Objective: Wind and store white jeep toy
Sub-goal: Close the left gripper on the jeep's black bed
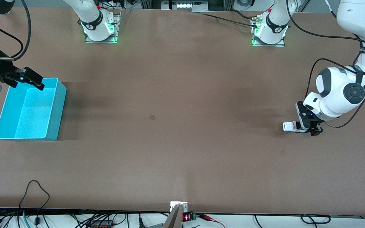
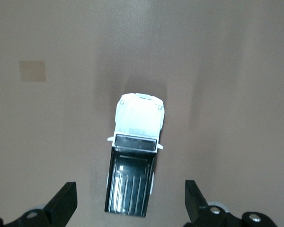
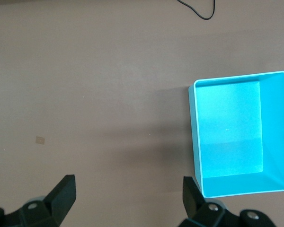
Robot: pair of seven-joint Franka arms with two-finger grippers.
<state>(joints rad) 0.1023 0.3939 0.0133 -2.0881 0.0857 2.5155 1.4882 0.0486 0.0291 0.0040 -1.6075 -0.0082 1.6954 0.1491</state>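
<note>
The white jeep toy (image 1: 291, 126) (image 2: 137, 156), with its black roof and rear, stands on the brown table at the left arm's end. My left gripper (image 1: 309, 126) (image 2: 130, 202) is open and low over it. The toy's black rear lies between the fingers, with a gap on each side. The turquoise bin (image 1: 61, 104) (image 3: 194, 137) stands at the right arm's end with nothing in it. My right gripper (image 1: 32, 78) (image 3: 128, 194) is open and hangs over the bin's edge that lies farthest from the front camera, holding nothing.
Small tan patches (image 1: 152, 117) (image 1: 283, 152) mark the table top. A black cable loop (image 1: 35, 190) lies near the front edge, and more cables and a small device (image 1: 178, 210) run along that edge. The arm bases (image 1: 100, 30) (image 1: 269, 33) stand at the back.
</note>
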